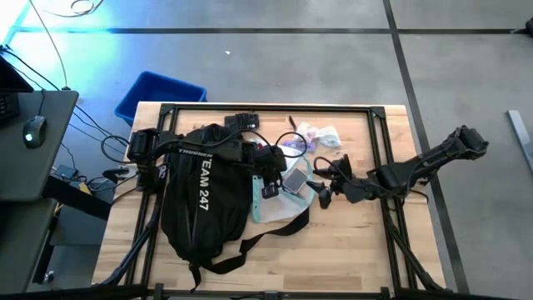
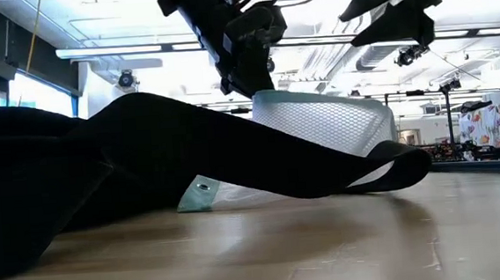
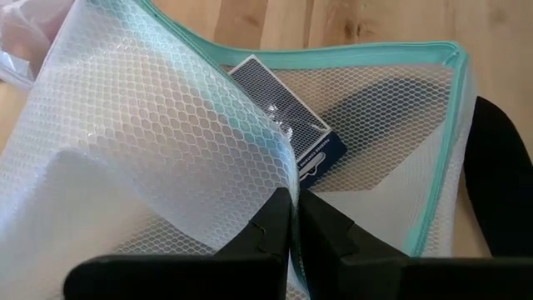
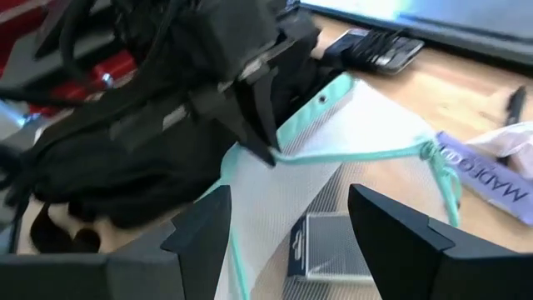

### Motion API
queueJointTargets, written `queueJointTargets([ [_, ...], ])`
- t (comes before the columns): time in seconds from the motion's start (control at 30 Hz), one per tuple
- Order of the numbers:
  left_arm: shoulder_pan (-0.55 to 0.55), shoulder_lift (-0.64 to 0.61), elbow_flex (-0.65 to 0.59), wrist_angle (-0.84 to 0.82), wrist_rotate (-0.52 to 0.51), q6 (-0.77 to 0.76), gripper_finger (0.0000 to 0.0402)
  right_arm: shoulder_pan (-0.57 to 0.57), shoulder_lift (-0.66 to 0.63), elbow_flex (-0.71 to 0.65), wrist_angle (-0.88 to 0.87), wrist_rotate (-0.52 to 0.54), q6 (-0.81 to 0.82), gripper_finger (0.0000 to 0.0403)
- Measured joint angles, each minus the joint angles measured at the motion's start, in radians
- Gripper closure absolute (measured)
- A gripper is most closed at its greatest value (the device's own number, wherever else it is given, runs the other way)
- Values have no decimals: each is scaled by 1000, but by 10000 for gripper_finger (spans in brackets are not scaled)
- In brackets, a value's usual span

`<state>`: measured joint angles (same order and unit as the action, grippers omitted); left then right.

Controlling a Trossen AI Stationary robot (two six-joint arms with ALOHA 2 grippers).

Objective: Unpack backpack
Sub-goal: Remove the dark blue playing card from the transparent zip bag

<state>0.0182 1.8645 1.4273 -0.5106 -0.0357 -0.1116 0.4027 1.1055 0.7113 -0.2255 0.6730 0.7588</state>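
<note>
Pinching: left claw (image 3: 291, 218) clenched on mesh pouch (image 3: 166, 142) edge, lifting it so the mouth stays open | right claw (image 4: 287, 225) released, hovering just before that mouth, probably to reach the card box (image 3: 287, 133) inside | backpack (image 1: 200, 192) behind left claw, on table (image 1: 350, 250).

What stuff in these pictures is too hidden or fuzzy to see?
- Inside the backpack: hidden by its own black fabric in every view.
- Card in the mesh pouch: its print is veiled by the mesh in the left wrist view.
- Small things past the pouch: too small to name in the high view.
- Tabletop behind the backpack: blocked in the low view.
</note>
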Motion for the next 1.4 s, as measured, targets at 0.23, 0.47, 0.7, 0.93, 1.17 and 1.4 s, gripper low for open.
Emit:
queueJointTargets([
  [0.23, -13, 0, 0, 0, -3, 0, 402, 3, 9, 0, -4, -179, -78, 176],
  [0.47, -13, 0, 0, 0, -6, 0, 402, -34, 36, 0, -55, -221, -153, 176],
  [0.7, -13, 0, 0, 0, -30, 0, 402, -151, 182, 0, -23, -348, -192, 176],
  [0.93, -13, 0, 0, -1, -30, 0, 402, -295, 329, 0, 5, -477, -294, 175],
  [1.17, -12, 0, 0, -2, -30, 0, 402, -409, 345, 1, 4, -691, -514, 175],
  [1.4, -12, 0, 0, -1, -31, 1, 402, -483, 359, 2, 2, -804, -705, 168],
])
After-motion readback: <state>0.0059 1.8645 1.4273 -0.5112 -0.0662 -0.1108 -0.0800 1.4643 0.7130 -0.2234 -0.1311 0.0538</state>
